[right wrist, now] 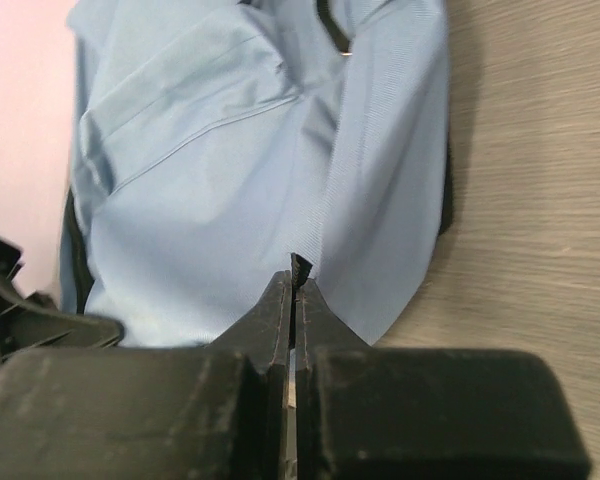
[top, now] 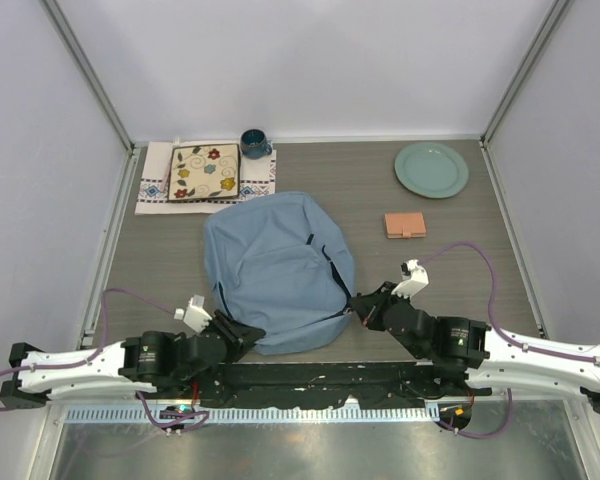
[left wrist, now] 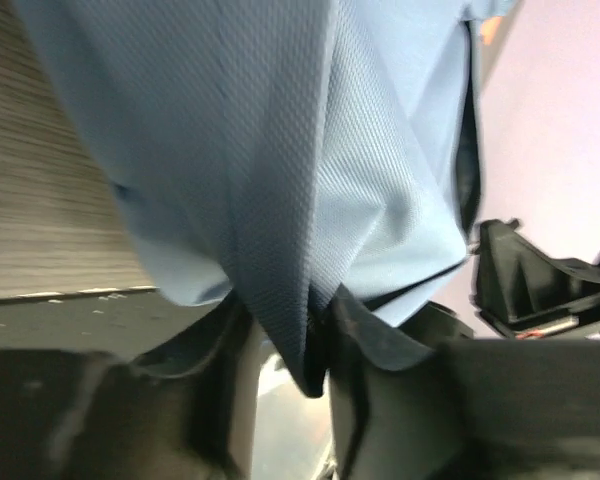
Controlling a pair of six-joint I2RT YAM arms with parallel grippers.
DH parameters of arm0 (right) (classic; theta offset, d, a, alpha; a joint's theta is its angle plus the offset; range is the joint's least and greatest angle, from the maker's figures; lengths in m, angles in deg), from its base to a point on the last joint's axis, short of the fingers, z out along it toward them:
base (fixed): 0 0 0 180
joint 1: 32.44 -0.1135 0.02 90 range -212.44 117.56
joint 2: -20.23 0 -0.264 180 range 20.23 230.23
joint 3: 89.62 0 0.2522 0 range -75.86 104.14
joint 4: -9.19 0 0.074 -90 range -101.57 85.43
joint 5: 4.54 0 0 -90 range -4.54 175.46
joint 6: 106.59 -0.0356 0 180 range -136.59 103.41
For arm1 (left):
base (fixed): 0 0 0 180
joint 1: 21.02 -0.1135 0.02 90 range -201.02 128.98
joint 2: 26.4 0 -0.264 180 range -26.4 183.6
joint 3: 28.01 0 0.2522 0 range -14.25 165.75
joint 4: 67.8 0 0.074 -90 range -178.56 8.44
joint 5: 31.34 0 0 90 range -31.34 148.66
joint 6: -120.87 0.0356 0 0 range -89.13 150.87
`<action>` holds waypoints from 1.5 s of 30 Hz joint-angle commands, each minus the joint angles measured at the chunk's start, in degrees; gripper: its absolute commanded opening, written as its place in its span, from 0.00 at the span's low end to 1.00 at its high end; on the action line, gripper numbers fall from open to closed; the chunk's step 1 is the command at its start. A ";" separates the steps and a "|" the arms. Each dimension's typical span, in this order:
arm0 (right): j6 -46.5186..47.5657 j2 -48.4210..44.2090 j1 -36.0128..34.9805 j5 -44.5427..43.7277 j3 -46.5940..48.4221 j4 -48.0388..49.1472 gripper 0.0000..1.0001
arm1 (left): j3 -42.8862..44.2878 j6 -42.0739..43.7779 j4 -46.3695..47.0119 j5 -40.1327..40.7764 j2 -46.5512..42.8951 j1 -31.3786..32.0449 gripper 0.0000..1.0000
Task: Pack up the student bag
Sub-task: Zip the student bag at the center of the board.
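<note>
One large, soft thing governs how you work here: the student bag (top: 278, 270) lies flat in the middle of the counter (top: 150, 265), with its near edge toward the bottom of the top view. Judge it light and limp. The dusty-blue cloth will likely sag and fold rather than hold an opening, and thin fabric may slip out of a shallow pinch. Take it at a seam, the dark zipper line or a strap, not mid-panel. Both arms reach in low from the bottom corners of the top view, forearms nearly level and wrists angled toward the bag's near corners. Your left gripper (top: 242, 335) sits at the bag's lower-left corner, narrow, nipping a fold of blue cloth that bunches between its fingers (left wrist: 365, 335). Your right gripper (top: 358, 305) sits at the lower-right edge by the zipper line with its jaws pressed together. A small dark sliver pokes up at the tips, and you cannot tell whether it is a zipper pull or a strap edge. A little brown notebook (top: 406, 225) lies apart from the bag, to its upper right.
</note>
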 commanded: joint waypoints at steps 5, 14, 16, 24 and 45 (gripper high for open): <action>0.66 3.20 1.19 -8.92 0.84 -0.34 0.01 | 12.68 17.22 -10.98 6.28 14.48 -0.06 0.71; 1.80 5.14 1.10 -5.57 0.66 3.44 0.01 | 41.70 50.87 -12.52 9.89 41.57 0.03 0.85; 2.06 4.88 1.19 -5.75 0.93 3.53 0.01 | 42.07 60.77 -7.06 7.35 42.46 0.03 0.87; 2.59 3.21 1.19 -6.28 1.54 2.56 0.01 | 38.73 76.46 10.88 -2.24 44.04 0.03 0.99; 3.21 1.44 1.19 -6.28 2.86 1.59 0.01 | 38.11 91.68 27.94 -12.18 63.11 0.03 0.94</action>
